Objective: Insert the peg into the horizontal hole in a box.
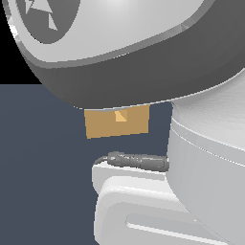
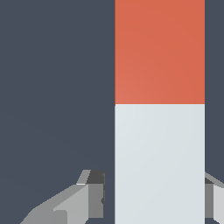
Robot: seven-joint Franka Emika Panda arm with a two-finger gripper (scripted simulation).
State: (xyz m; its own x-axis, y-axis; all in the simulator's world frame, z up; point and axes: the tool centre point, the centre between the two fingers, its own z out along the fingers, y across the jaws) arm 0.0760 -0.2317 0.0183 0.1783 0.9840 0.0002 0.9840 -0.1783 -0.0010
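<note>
In the wrist view the peg (image 2: 159,109) lies on the dark floor, its red-orange half (image 2: 159,50) farther from the fingers and its white half (image 2: 159,162) between them. My gripper (image 2: 154,197) is open and straddles the white half. One finger (image 2: 89,199) stands a small gap off the peg, and the other finger (image 2: 214,197) is at the peg's edge. In the exterior view the tan box (image 1: 103,125) shows below the arm, its top hidden. The hole (image 1: 120,116) shows lighter orange at the middle of its face. The peg and fingers are out of that view.
The arm's grey-white links (image 1: 143,43) fill most of the exterior view, with the wrist (image 1: 143,206) at the exterior view's right and the gripper's hand at the bottom. The dark blue-grey floor (image 1: 43,167) shows at the exterior view's left.
</note>
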